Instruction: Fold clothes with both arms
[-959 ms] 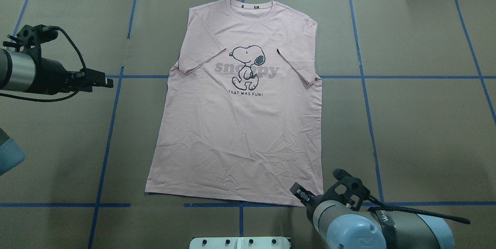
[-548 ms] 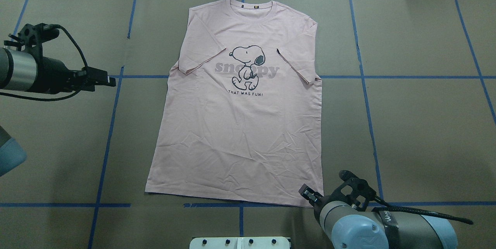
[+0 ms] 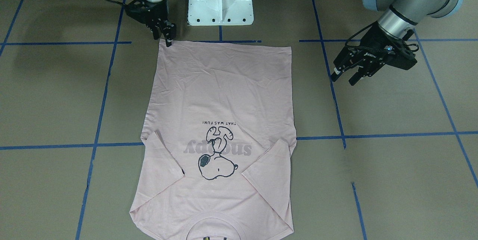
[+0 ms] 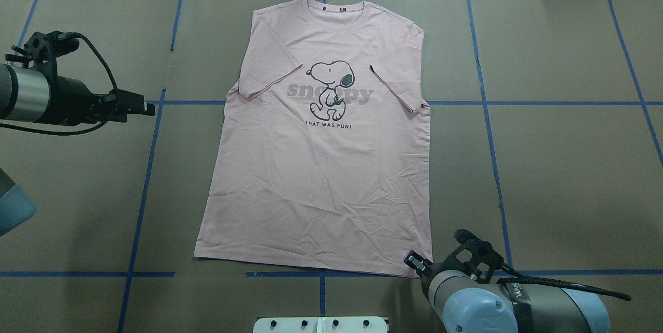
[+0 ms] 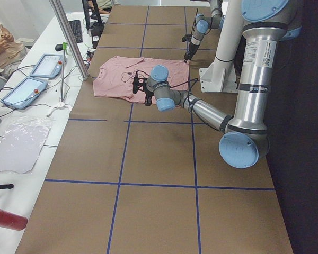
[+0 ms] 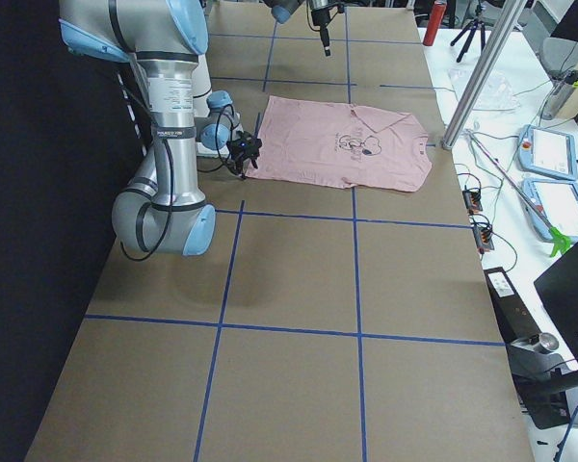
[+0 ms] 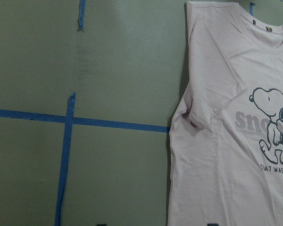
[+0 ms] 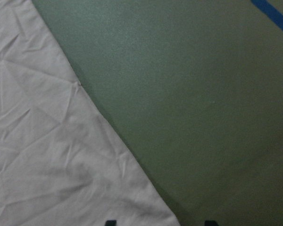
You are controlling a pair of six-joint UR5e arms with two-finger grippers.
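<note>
You'll see the black two-finger right end effector (image 4: 413,260) has lowered and is closing on the pale pink short-sleeved T-shirt (image 4: 321,177); its hem corner now lies between the tips. The black left end effector (image 4: 146,109) has stayed put.

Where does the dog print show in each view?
Front-facing: dog print lower centre, upside down.
Overhead: dog print upper centre.
Exterior left: dog print tiny, upper centre-left.
Exterior right: dog print tiny, upper centre-right.
Left wrist: dog print right edge.
Right wrist: absent.
Shared landmark: collar beyond the dog's head.
</note>
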